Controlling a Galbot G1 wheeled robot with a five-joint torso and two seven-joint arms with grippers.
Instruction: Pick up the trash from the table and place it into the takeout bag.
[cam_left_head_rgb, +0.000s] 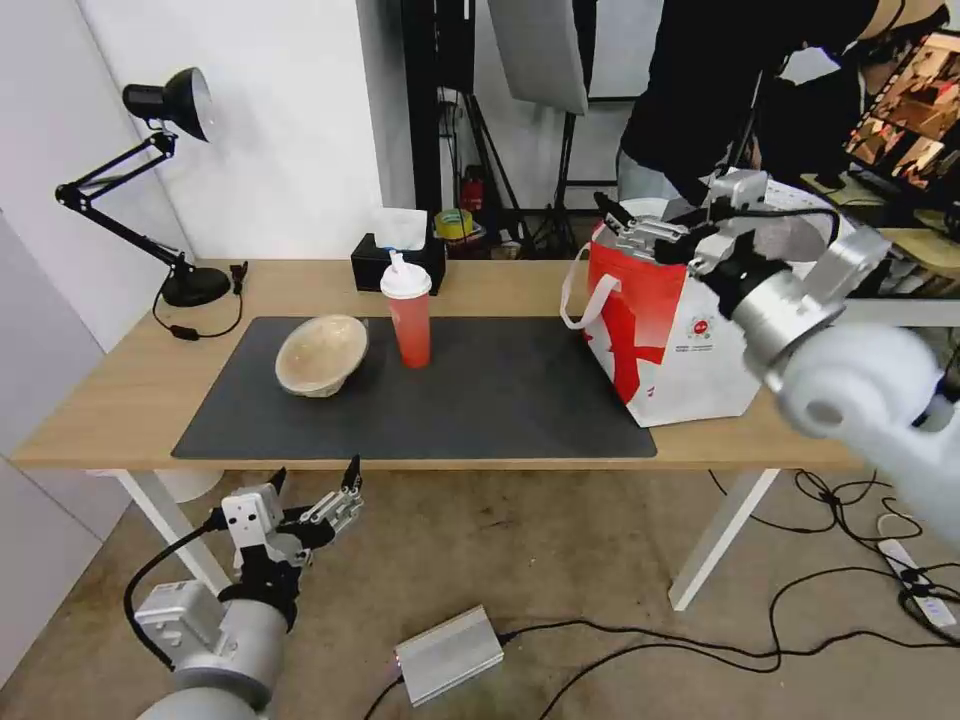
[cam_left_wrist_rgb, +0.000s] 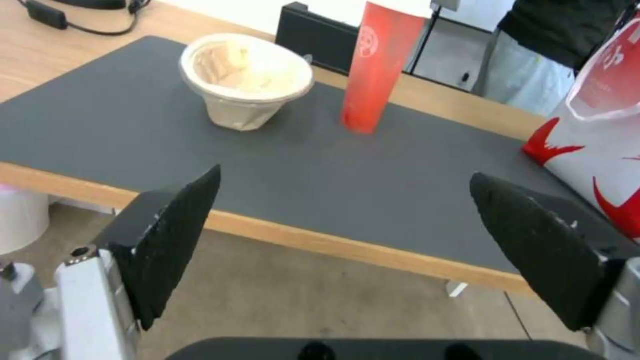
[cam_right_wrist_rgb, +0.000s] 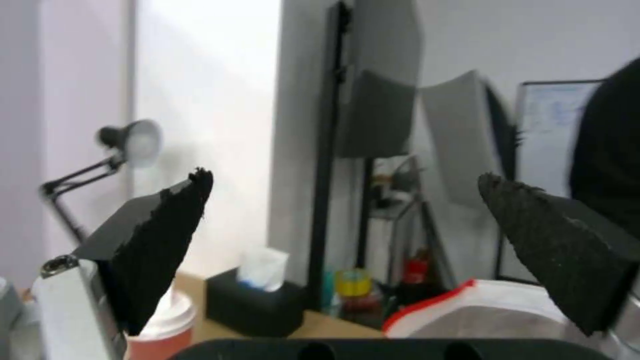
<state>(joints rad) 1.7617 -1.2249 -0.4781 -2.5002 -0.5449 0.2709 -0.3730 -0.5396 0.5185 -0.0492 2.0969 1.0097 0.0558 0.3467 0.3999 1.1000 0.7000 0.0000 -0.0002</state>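
On the dark grey mat (cam_left_head_rgb: 470, 400) of the light-wood table (cam_left_head_rgb: 110, 395), a beige paper bowl (cam_left_head_rgb: 321, 354) stands upright on its base. Just right of it a red drink cup with a white lid (cam_left_head_rgb: 408, 313) stands upright. The white-and-red takeout bag (cam_left_head_rgb: 668, 335) stands open at the mat's right end. My right gripper (cam_left_head_rgb: 620, 222) hovers open over the bag's mouth, holding nothing. Below the table's front edge at the left, my left gripper (cam_left_head_rgb: 315, 492) is open and empty. From the left wrist, the bowl (cam_left_wrist_rgb: 245, 80), cup (cam_left_wrist_rgb: 375, 67) and bag (cam_left_wrist_rgb: 600, 120) lie beyond the open left gripper (cam_left_wrist_rgb: 343, 175).
A black tissue box (cam_left_head_rgb: 397, 258) sits behind the cup. A black desk lamp (cam_left_head_rgb: 165, 105) stands at the table's far left corner. A person in black stands behind the bag. A silver box (cam_left_head_rgb: 448, 655), cables and a power strip (cam_left_head_rgb: 915, 585) lie on the floor.
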